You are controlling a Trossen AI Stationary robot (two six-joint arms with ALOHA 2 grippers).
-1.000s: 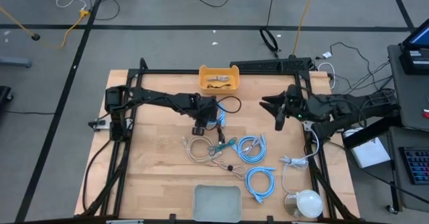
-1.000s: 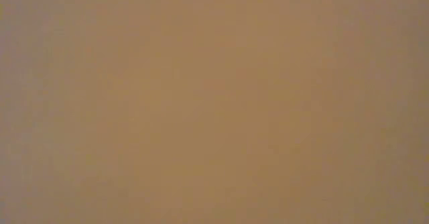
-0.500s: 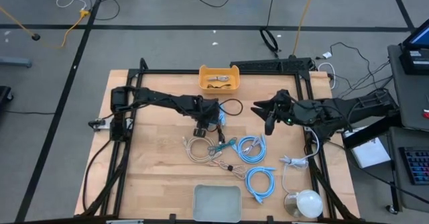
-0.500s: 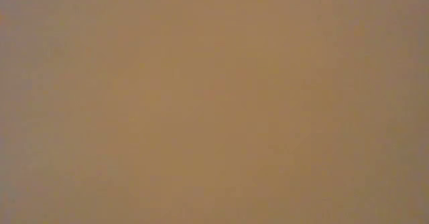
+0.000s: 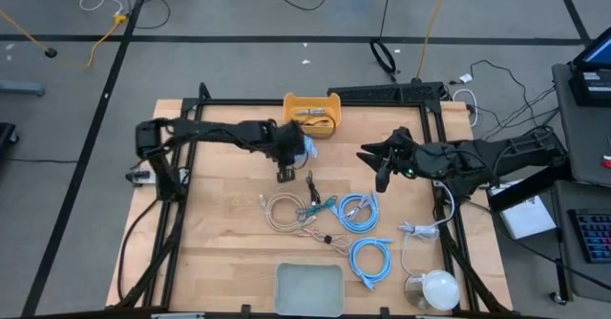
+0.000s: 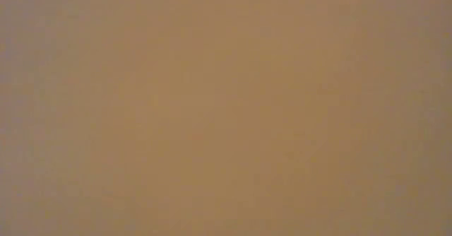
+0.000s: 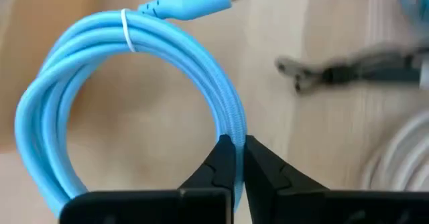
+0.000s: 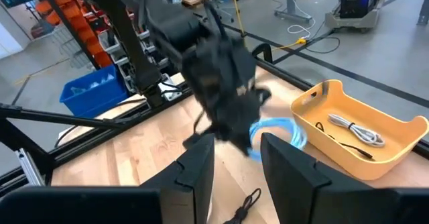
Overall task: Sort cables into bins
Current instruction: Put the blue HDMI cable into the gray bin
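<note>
While the left gripper (image 7: 234,158) pinches a coiled light-blue cable (image 7: 120,96) tight beside the orange-yellow plastic bin (image 5: 312,112), the right gripper (image 8: 236,158) hangs empty, fingers apart.

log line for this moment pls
left end effector: shut on blue cable, lifted near orange bin | right end effector: open, empty, over table mid-right | grey bin: empty

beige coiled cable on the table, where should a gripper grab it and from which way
Probably from straight above, pinching one side of the beige coiled cable across its bundled strands. It lies flat as an open ring, so one finger can drop inside the loop and one outside. Its left side looks best, away from the thin cables tangled at its right.
</note>
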